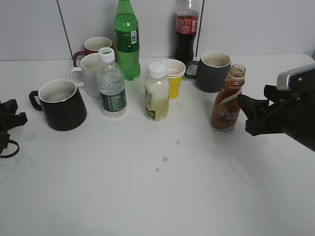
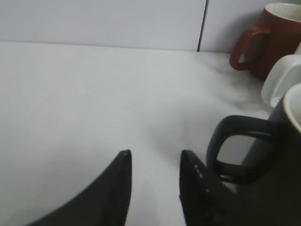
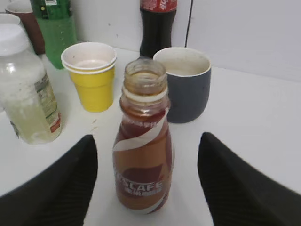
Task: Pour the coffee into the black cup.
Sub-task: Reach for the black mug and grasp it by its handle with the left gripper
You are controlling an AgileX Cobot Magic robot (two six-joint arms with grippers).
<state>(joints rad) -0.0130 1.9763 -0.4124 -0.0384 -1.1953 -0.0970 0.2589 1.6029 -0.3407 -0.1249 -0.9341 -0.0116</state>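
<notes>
Item 1 — the coffee (image 1: 227,101): small brown bottle, white and orange swirl label, no cap, standing upright on the white table (image 1: 197,187) at my right side, just in front of the dark grey mug (image 1: 212,71). In my right wrist view the coffee (image 3: 143,150) stands centred between the two fingers, farther from the camera than the fingertips (image 3: 87,150), with a clear gap on either side.

Item 2 — right gripper (image 1: 252,114): spread wide, holding nothing; it sits just to the right of the bottle at label height and I see no contact with it.

Item 3 — the black cup (image 1: 61,104): glossy, upright, whitish inside, handle pointing left, at the far left of the table and well apart from the coffee.

Item 4 — left gripper (image 2: 153,162): low at the left table edge, jaws parted by a narrow gap and closed on nothing; the black cup's handle (image 2: 237,150) lies just to the right of its right finger.

Item 5, between the two: water bottle (image 1: 111,83), pale drink bottle with white cap (image 1: 157,92), yellow paper cup (image 1: 173,77), white mug (image 1: 90,73), red mug (image 1: 92,46), green bottle (image 1: 127,39), cola bottle (image 1: 186,30).
</notes>
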